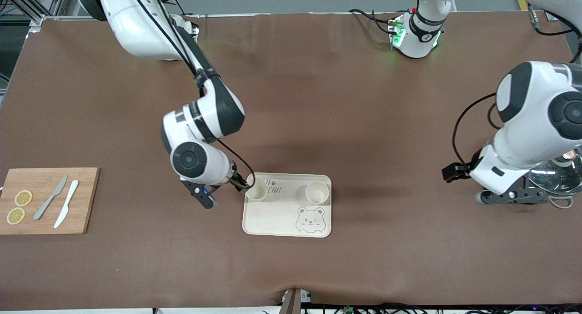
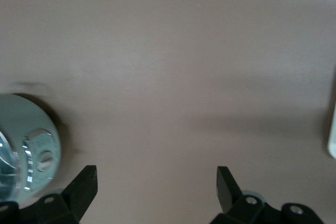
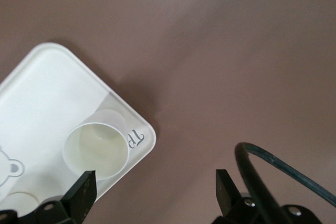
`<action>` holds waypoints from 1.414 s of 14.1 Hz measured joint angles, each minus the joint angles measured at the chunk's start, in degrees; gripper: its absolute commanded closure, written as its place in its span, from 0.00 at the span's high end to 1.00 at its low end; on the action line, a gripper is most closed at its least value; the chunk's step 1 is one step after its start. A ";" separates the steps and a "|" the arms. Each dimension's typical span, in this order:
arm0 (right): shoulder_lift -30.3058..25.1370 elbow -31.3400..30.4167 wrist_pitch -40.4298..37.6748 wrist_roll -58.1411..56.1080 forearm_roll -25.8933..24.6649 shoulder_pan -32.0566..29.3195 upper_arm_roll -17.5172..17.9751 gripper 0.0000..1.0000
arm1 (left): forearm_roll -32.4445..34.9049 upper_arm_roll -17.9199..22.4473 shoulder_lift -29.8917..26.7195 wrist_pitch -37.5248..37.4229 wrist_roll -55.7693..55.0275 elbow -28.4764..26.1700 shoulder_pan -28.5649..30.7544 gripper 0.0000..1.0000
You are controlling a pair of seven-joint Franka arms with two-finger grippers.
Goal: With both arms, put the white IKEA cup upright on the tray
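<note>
While two cups (image 1: pixel 256 189) (image 1: pixel 317 192) stand upright on tray (image 1: pixel 273 223), right gripper (image 3: pixel 152 190), released, moves fast near tray's ten-o'clock corner; left gripper (image 2: pixel 156 182), released, is also moving, off to one side. Judged: placement done; next, retreat clear.

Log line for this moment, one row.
tray: two cups upright | right gripper: open, beside cup at tray corner | left gripper: open, moving over bare table
</note>
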 measured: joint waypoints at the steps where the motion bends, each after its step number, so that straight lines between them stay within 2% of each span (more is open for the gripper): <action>1: -2.21 -0.01 -1.61 -0.21 -0.06 -0.94 -0.29 1.00 | 0.00 0.03 -0.55 -0.49 2.26 0.01 1.20 1.00; 5: -10.23 -3.03 -6.93 -9.56 -0.10 -5.17 -0.47 1.00 | 0.00 0.02 -3.23 -3.02 10.06 -0.01 6.33 1.00; 10: -22.73 -16.03 -7.42 -28.92 -0.21 -12.06 -0.81 1.00 | 0.00 -0.25 -5.30 -3.65 11.09 -0.06 7.39 1.00; 13: -28.86 -21.22 -7.50 -42.31 -1.42 -16.26 -0.92 1.00 | -0.05 -0.45 -7.33 -3.71 10.82 -0.08 7.34 1.00; 16: -32.78 -23.39 -8.23 -55.22 -2.43 -21.13 -1.02 1.00 | -0.10 -0.47 -9.02 -3.73 10.67 -0.08 7.34 1.00; 20: -37.20 -23.69 -9.67 -59.17 -5.66 -22.86 -0.50 1.00 | -0.10 -0.47 -11.31 -4.70 10.67 -0.09 7.36 1.00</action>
